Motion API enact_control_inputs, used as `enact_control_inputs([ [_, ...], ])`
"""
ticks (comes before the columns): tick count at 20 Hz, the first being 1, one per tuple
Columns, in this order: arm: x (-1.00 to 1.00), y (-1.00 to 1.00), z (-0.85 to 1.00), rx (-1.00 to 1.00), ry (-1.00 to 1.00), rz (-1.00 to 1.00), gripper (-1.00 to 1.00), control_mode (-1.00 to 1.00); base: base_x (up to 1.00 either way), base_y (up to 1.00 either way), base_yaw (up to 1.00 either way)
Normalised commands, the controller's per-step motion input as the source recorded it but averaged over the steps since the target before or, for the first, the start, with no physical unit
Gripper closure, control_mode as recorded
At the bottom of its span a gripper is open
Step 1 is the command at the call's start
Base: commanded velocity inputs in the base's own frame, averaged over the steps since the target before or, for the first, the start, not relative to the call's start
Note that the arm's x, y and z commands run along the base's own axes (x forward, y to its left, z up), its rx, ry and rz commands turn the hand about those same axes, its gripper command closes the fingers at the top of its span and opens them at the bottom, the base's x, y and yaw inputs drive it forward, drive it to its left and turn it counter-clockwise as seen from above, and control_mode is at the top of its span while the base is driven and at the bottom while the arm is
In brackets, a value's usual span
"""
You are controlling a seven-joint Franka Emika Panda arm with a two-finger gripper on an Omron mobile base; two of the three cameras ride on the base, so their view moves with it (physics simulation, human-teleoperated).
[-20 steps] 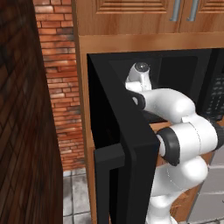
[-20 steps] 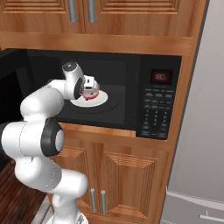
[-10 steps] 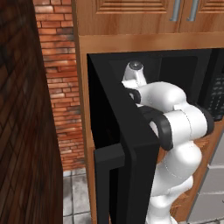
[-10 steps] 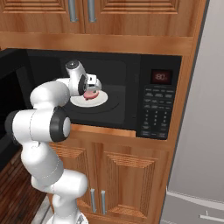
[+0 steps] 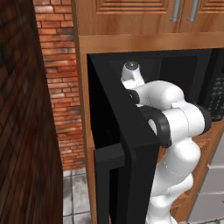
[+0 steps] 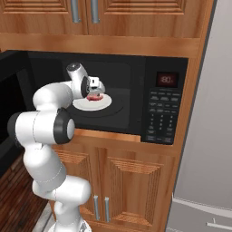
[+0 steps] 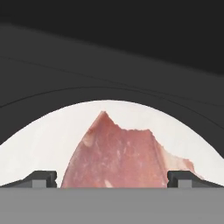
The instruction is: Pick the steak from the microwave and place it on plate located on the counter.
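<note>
1. Steak (image 7: 114, 155) lies on the white plate (image 6: 103, 103) inside the microwave (image 6: 136, 86) cavity, not yet held.
2. Tool (image 7: 112, 180) is spread wide, fingertips (image 7: 40, 178) straddling the meat.
3. Risk: closing too high skims the thin slab and it slips out.
4. Risk: going too low snags the plate rim and drags it.
5. Risk: on exit, arm clips the open door (image 5: 131, 175).

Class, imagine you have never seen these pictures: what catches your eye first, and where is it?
The white arm reaching into the open black microwave under the wooden cabinets. Inside, the pink steak lies on a white plate, with the open gripper poised right over it, one fingertip on either side.
</note>
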Motion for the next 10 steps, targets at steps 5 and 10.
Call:
enact_control_inputs([
  [5, 0.04, -0.14, -0.22, 0.00, 0.01, 0.00, -1.00, -1.00, 0.00, 0.00, 0.00],
  [10, 0.11, -0.29, -0.30, 0.00, 0.00, 0.00, -1.00, -1.00, 0.00, 0.00, 0.00],
])
